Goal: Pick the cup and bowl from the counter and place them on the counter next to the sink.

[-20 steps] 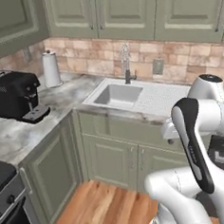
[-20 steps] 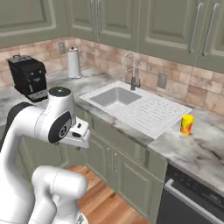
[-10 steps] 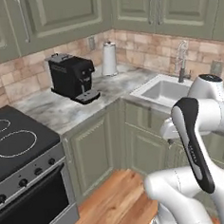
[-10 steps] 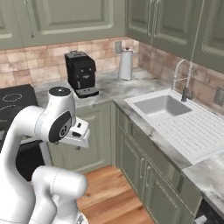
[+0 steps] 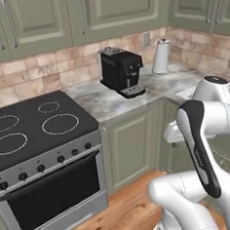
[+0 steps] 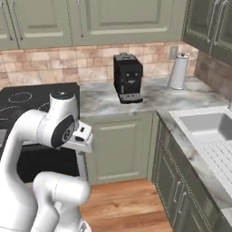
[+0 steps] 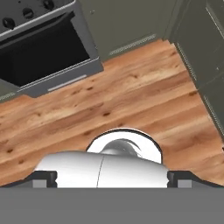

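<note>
marbled counter (image 6: 154,100) long axis across the back wall toward the sink (image 6: 203,125); fingers spread wide, empty

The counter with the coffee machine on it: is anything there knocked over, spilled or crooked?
Nothing stands out. The black coffee machine stands upright on the marbled counter, the white paper towel roll stands upright in the corner by the backsplash, and no spill shows on the stone or on the black stove top.

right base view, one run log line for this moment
stage: driving, nothing held | pincer: open, over wood floor | ahead: coffee machine, paper towel, sink, stove
</note>
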Controlling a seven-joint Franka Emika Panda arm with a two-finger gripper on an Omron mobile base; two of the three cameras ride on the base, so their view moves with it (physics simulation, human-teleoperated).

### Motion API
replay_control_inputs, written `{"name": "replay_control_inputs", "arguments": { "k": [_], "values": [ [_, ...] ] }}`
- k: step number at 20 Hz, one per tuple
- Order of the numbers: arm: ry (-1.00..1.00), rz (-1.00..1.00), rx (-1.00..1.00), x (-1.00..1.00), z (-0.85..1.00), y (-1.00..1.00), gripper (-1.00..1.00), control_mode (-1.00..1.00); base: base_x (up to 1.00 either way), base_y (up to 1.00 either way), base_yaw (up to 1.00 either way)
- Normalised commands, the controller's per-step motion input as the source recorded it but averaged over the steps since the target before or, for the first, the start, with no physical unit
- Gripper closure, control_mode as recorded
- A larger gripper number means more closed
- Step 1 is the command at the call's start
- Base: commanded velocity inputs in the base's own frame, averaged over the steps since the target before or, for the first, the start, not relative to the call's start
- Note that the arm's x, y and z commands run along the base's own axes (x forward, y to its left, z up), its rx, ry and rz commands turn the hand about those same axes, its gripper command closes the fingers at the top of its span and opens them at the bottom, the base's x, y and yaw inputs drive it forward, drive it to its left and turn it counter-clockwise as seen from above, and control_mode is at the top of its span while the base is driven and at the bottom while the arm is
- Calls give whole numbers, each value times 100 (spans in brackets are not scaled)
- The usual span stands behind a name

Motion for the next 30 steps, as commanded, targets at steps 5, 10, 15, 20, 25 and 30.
{"name": "replay_control_inputs", "arguments": {
  "k": [5,10,15,20,25,30],
  "values": [
    [0,0,0,0,0,0,-100,100,-11,86,24],
    [0,0,0,0,0,0,-100,100,-2,100,12],
    [0,0,0,0,0,0,-100,100,0,100,9],
    [0,0,0,0,0,0,-100,100,12,82,22],
    [0,0,0,0,0,0,-100,100,34,44,30],
    [0,0,0,0,0,0,-100,100,53,16,30]
  ]
}}
